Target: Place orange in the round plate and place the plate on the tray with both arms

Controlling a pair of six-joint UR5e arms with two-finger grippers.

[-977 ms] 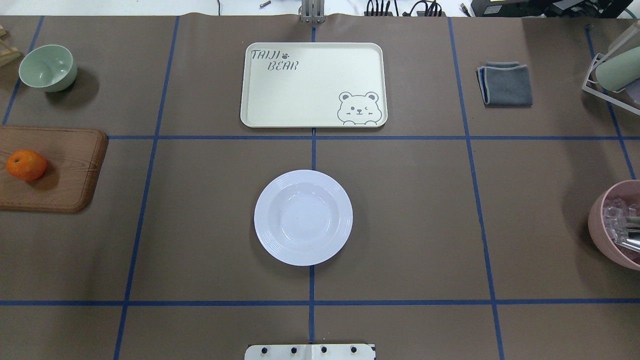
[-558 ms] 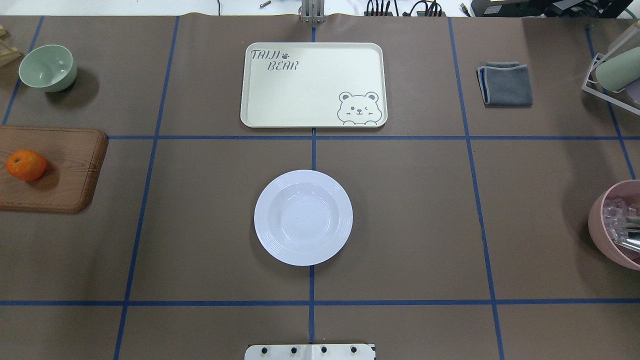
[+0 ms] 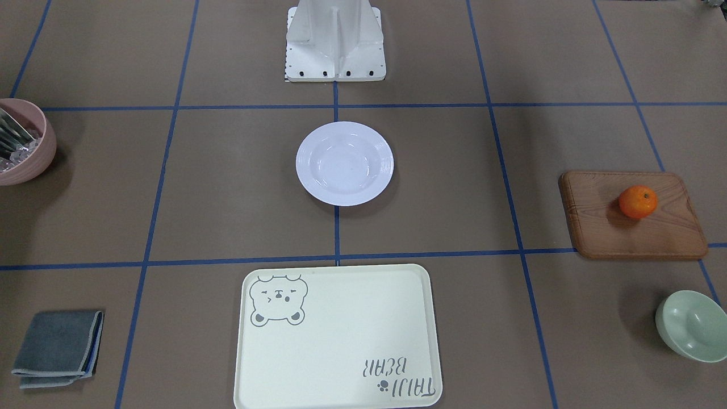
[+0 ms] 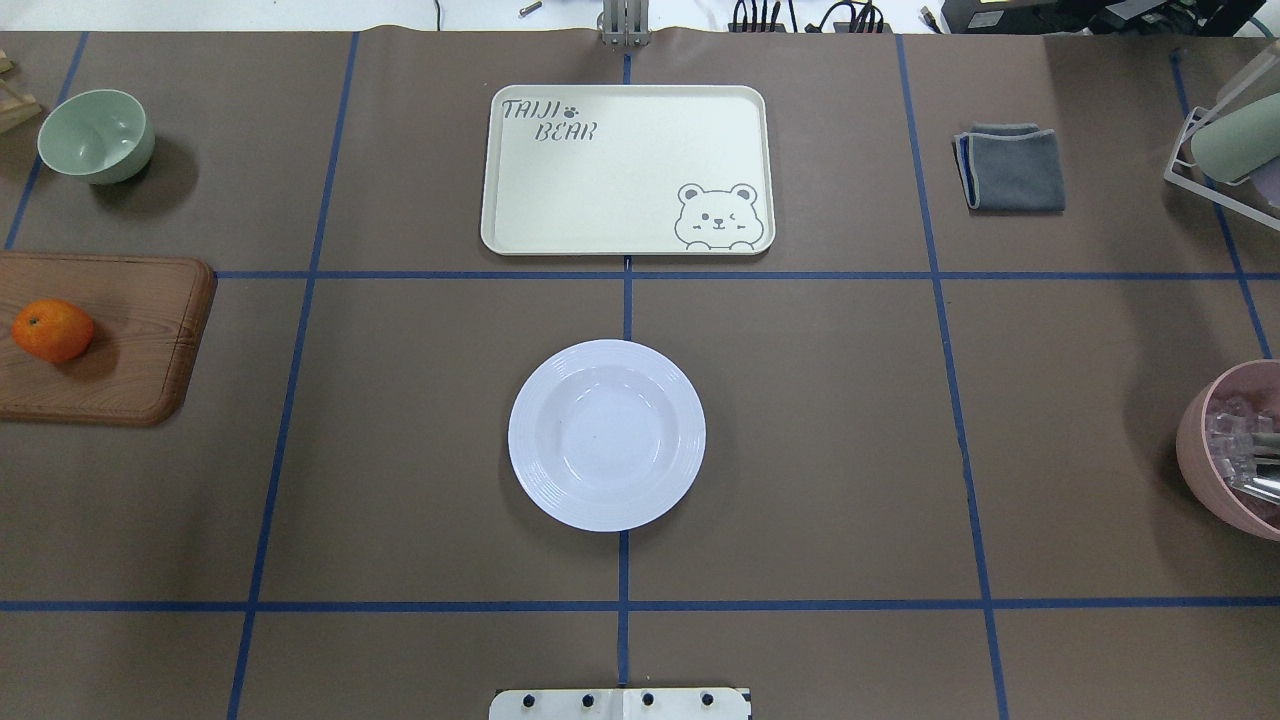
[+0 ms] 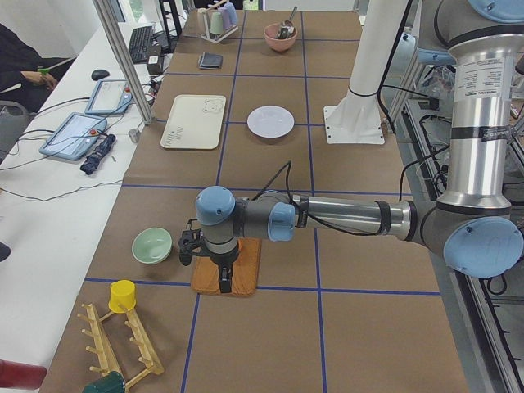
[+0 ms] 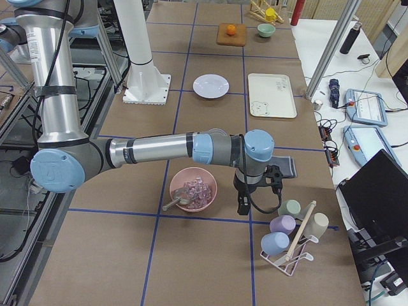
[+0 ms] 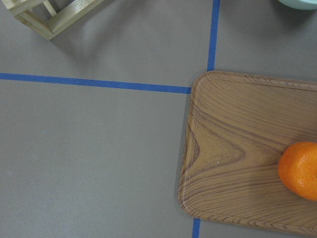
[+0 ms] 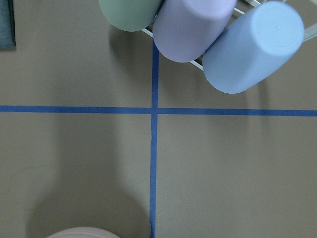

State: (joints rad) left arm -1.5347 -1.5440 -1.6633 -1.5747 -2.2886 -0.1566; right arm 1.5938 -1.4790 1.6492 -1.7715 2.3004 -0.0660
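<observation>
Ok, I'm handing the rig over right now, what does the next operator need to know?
Left pincer: hangs over the wooden board; can't tell if it is open or shut.
Right pincer: hangs beside the pink bowl; can't tell its state either.
Orange: on the board, not gripped.
Plate: empty, mid-table, apart from the tray, which has nothing on it.
Done: nothing yet.
Left: orange into plate, then plate onto tray with both arms.

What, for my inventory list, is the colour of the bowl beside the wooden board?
The bowl is plain pale green, clearest in the overhead exterior view.
</observation>
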